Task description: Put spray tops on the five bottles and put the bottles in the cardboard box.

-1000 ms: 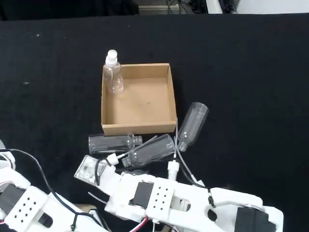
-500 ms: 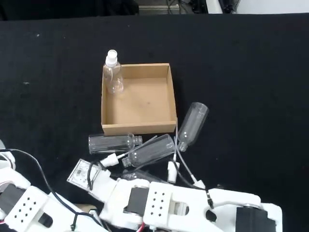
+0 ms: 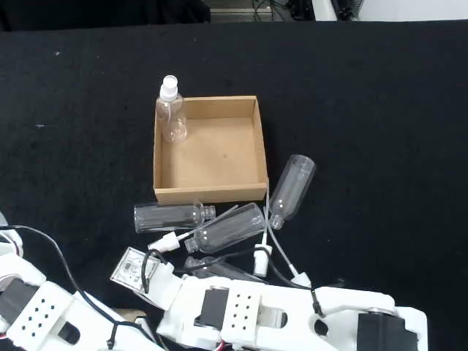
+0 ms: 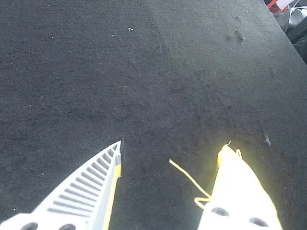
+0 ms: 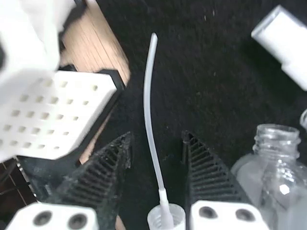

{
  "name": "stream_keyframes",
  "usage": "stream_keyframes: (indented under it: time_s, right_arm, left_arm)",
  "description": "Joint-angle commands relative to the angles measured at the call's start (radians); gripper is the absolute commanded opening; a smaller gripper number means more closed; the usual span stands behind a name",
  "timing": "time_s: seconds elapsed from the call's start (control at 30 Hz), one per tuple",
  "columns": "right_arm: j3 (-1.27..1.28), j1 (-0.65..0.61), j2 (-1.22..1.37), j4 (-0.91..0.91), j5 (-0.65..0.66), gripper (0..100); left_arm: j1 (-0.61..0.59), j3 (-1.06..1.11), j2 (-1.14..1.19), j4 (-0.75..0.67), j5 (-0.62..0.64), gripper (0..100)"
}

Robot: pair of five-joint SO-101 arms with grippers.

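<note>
The right gripper (image 5: 156,136) is open. Its jaws stand on either side of a spray top (image 5: 165,218), and neither visibly pinches it. The cap sits deep between them and the dip tube (image 5: 147,110) runs straight out past the tips, so the top's long axis lies along the gripper, cap toward the wrist. This looks like the line-up for a grasp by the cap, leaving the tube free to feed into a neck. Just beside one jaw lies an uncapped bottle (image 5: 268,163), mouth open, probably the next to be fitted. The left arm (image 5: 48,110) is close on the other side. The left gripper (image 4: 171,146) is also open and empty, over bare counter (image 4: 144,72), perhaps waiting to steady a bottle. In the high view three more topless bottles lie in front of the box (image 3: 208,195). The level bottle (image 3: 168,217) runs along its front wall, neck to the right. The slanted bottle (image 3: 227,228) and the outer bottle (image 3: 292,186), which lies off the box's corner, both point their necks toward the arms. A loose top (image 3: 259,254) lies among them. A capped bottle (image 3: 172,117) stands upright in the box's far left corner, so one of the five looks done.
</note>
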Motion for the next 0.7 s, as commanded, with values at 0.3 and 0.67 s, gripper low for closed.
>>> stream_keyframes:
  time_s: [0.3,0.67]
  right_arm:
    - [0.01,-0.014,0.01,-0.012,0.253,2.1]
    - [-0.054,0.181,0.001,0.063,0.281,1.1]
  left_arm:
    - [-0.008,-0.056,0.005,-0.023,0.005,22]
    - [-0.008,-0.054,0.005,-0.023,0.005,22]
